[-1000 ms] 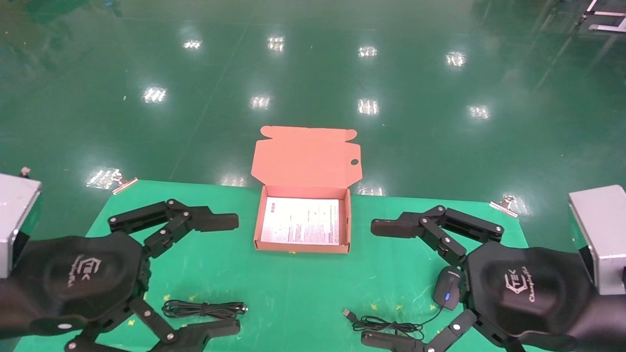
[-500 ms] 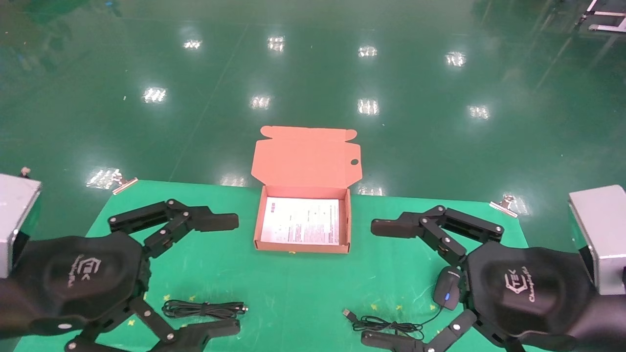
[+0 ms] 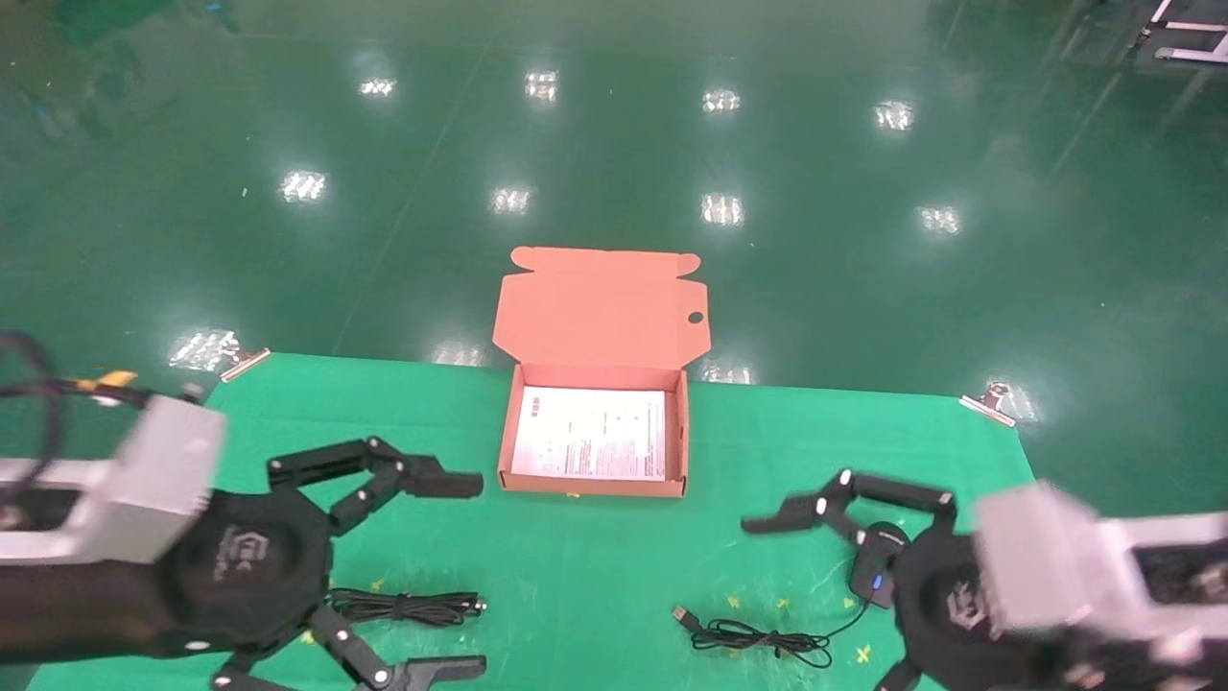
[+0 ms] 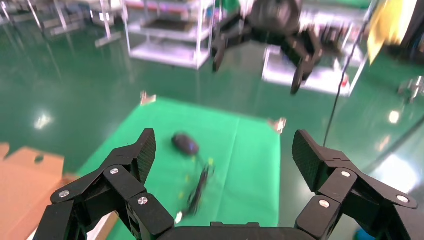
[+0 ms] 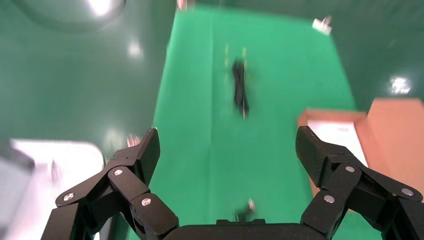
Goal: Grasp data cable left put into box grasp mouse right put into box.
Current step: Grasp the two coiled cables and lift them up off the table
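Observation:
The salmon-orange box (image 3: 683, 437) stands open at the table's far middle, lid up, with a white sheet inside. The banded data cable (image 3: 403, 607) (image 5: 240, 87) lies near the front left. It lies on the table well below my open left gripper (image 3: 465, 576) (image 4: 223, 155), which holds nothing. The black mouse (image 3: 875, 571) (image 4: 185, 143), blue light at its wheel, lies at the front right, its cord (image 3: 758, 638) trailing left to a USB plug. My right gripper (image 3: 796, 614) (image 5: 227, 150) is open and empty, high above the mouse.
A green cloth (image 3: 576, 557) covers the table, held by metal clips (image 3: 245, 363) (image 3: 988, 403) at the far corners. Glossy green floor lies beyond the far edge. The left wrist view shows the right gripper (image 4: 270, 30) farther off and a box corner (image 4: 25, 175).
Both arms have swung and blur with motion. The left gripper dropped toward the data cable. The right gripper moved down and right, uncovering more of the mouse. Nothing on the table has shifted.

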{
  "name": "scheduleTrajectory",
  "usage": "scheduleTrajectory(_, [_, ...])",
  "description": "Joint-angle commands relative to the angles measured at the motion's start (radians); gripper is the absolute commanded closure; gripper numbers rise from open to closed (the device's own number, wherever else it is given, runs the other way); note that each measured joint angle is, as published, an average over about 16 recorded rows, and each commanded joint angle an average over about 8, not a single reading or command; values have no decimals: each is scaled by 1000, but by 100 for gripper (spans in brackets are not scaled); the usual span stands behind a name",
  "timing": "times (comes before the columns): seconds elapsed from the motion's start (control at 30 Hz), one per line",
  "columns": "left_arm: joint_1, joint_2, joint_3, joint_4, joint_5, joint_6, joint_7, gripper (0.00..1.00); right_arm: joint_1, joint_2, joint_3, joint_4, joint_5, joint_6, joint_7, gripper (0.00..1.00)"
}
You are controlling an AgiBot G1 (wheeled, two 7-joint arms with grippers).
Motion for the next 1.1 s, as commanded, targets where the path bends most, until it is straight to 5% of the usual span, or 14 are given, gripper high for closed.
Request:
scheduleTrajectory(0.03, [-28,3,21,2,47,10,-4,0,40,-2,-30,4,-58,-15,-6,0])
scheduleTrajectory(0.57, [-220,108,270,-61,580,16,101,0,383,-131,-499,27,-461,-8,-86,0])
scheduleTrajectory(1.1, [-198,228,432,-51,972,-100,79,0,348,-234,-668,7,-702,103,-37,0])
